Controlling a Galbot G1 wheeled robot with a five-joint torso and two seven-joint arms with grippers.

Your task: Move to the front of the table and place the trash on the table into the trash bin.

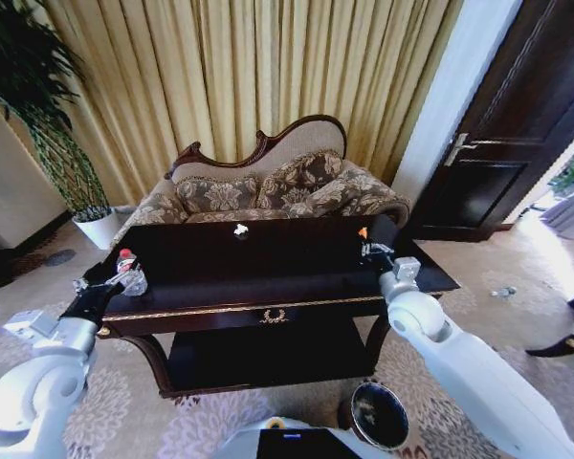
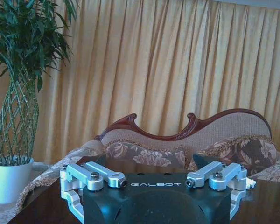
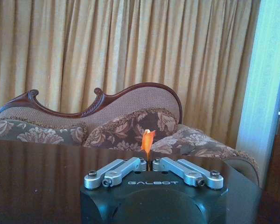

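Trash lies scattered across the dark, glossy table (image 1: 268, 277) as the robot stands before its gold-trimmed front, both arms reaching over the top. On the robot's left, the left gripper (image 1: 110, 282) sits at the near left corner of the tabletop, right beside a clear plastic bottle with red cap (image 1: 127, 269); the head view suggests the bottle lies at or between its fingers, but the wrist view shows it is not gripped. From the left wrist, the gripper's metal linkages (image 2: 98, 176) stand spread wide apart, so the jaws read as open. A white paper wad (image 1: 240, 229) rests near the table's far edge at the middle, well apart from both grippers, and the same wad (image 2: 250, 184) shows just beyond the left gripper's outer linkage in the wrist view. On the right, the right gripper (image 1: 368, 244) reaches to the far right part of the tabletop, its jaws drawn together on an orange scrap (image 3: 148, 140), which stands upright above the closed fingertips. The trash bin (image 1: 378, 414), round and dark with a shiny rim, stands on the patterned carpet (image 1: 478, 277) close to the robot's base, below the table's front right. A floral sofa (image 1: 268, 186) and golden curtains (image 1: 268, 67) fill the room behind, with a potted plant (image 1: 48, 124) at far left.
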